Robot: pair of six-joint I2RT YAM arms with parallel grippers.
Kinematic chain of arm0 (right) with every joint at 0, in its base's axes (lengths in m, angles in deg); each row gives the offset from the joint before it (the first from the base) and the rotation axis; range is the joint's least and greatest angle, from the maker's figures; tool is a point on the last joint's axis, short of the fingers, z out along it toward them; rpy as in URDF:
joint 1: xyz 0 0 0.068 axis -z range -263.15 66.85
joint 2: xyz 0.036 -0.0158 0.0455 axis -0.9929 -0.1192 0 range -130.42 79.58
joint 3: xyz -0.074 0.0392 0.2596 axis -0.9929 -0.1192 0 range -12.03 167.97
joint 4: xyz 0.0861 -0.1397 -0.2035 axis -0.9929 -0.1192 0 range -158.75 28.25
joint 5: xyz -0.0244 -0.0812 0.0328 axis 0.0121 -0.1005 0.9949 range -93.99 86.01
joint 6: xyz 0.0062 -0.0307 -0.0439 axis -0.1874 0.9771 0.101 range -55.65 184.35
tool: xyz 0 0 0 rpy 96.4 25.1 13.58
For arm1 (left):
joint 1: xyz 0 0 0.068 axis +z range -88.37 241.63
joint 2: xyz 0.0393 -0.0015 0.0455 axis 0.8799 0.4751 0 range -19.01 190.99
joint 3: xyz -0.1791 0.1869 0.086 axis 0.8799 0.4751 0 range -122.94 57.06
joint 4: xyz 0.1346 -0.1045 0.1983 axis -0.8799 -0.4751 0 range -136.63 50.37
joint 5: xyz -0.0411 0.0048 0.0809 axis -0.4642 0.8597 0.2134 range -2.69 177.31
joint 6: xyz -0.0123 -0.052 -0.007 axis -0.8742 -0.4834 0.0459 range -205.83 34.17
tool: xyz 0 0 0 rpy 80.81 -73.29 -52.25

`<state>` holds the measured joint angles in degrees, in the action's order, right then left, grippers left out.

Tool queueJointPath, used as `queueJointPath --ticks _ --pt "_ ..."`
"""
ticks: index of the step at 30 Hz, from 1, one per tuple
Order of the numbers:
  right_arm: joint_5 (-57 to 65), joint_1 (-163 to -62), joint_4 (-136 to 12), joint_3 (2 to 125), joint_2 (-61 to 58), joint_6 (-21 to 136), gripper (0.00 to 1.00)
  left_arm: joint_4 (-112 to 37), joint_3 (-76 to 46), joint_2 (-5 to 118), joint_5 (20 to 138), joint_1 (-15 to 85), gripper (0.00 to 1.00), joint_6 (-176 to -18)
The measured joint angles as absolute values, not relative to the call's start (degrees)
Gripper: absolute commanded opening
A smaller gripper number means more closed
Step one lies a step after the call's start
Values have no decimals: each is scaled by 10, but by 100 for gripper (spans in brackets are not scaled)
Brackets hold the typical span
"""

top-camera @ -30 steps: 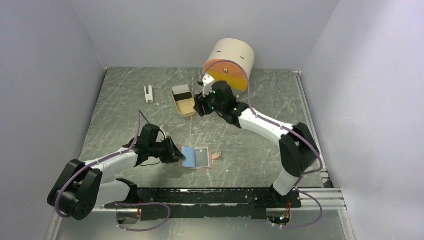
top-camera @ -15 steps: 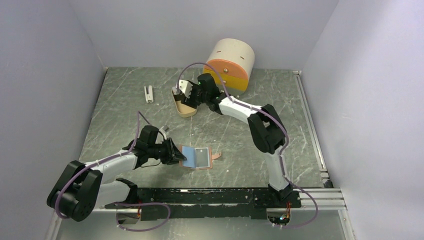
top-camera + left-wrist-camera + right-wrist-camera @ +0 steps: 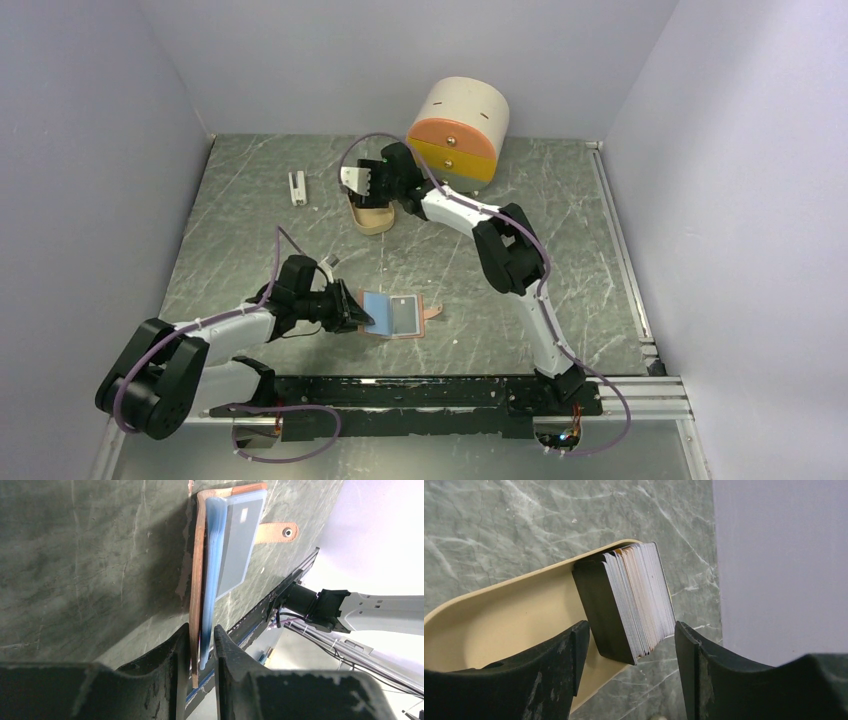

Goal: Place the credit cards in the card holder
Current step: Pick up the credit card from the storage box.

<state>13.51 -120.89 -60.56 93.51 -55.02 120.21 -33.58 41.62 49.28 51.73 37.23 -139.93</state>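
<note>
The salmon-pink card holder (image 3: 404, 317) lies open on the table with its snap tab to the right. My left gripper (image 3: 354, 313) is shut on its left edge. In the left wrist view the left gripper (image 3: 202, 645) pinches the card holder's pink cover (image 3: 196, 580) and blue inner pocket (image 3: 212, 570), and a grey credit card (image 3: 239, 550) sits in that pocket. A stack of credit cards (image 3: 629, 600) leans upright in the far end of the beige tray (image 3: 499, 615). My right gripper (image 3: 630, 635) is open with a finger on each side of the stack, not touching it.
The beige tray (image 3: 373, 218) lies under my right gripper (image 3: 360, 182) at the back of the table. A small white upright block (image 3: 297, 187) stands to its left. A round beige and orange drawer box (image 3: 460, 125) sits at the back wall. Grey walls enclose three sides.
My right arm swung left from beside the tray to over its far end, and its jaws opened wider around the card stack. The left gripper and card holder stayed put.
</note>
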Motion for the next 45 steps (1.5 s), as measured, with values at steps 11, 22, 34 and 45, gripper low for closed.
queueJointPath --ticks 11,22,34,45 --pt "120 -1210 -630 972 -592 1273 66 -322 416 497 508 373 28 -1403" --pt "89 -1210 -610 981 -602 1286 49 -321 419 497 508 373 28 -1407" --pt "89 -1211 -585 959 -596 1267 40 -315 426 497 508 374 28 -1411" --pt "87 -1211 -586 958 -571 1263 31 -313 428 495 508 374 28 -1414"
